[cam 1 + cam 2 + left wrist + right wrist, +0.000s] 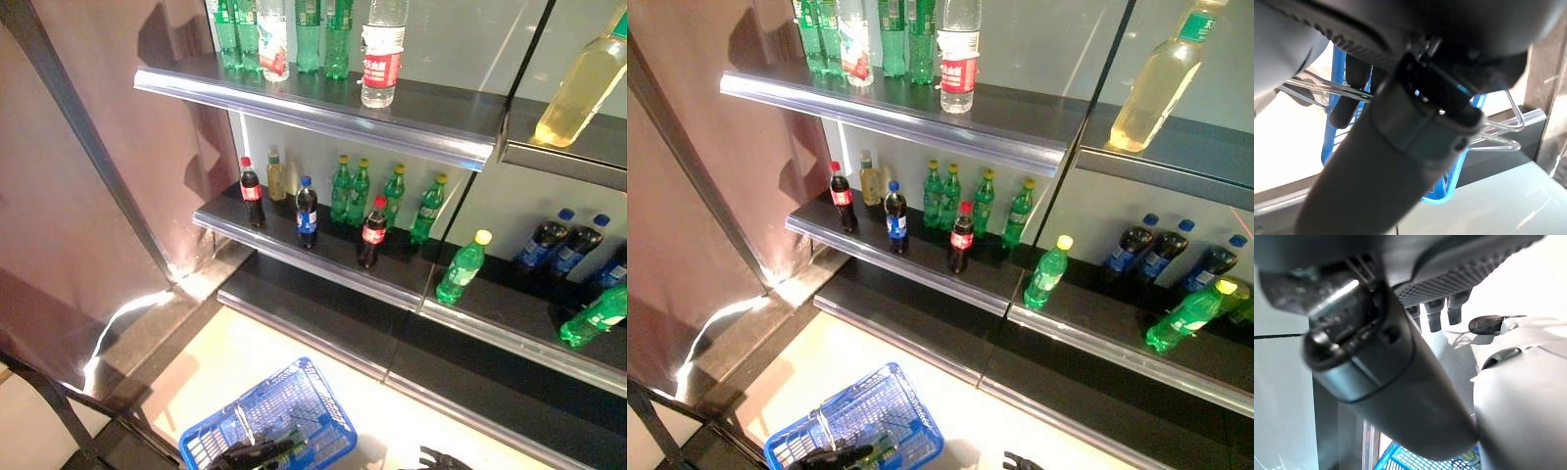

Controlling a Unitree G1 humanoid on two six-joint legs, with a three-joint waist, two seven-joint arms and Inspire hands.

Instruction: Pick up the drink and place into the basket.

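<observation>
Carrying the blue basket by its handle, left hand clenched, right hand open; reaching could topple neighbouring shelf bottles.

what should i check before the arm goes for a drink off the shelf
1. Basket held: ok, left robot hand is curled round its wire handles.
2. Basket has room: ok, though a green bottle seems to lie inside.
3. Right robot hand free: ok, its fingers are spread open; its wrist view shows nothing held.
4. Drinks in place: ok, cola bottle stands upright near the middle shelf's front edge.
5. Path clear: ok, nothing stands before that bottle.
6. Neighbours: not ok, green bottles stand close behind it.
</observation>
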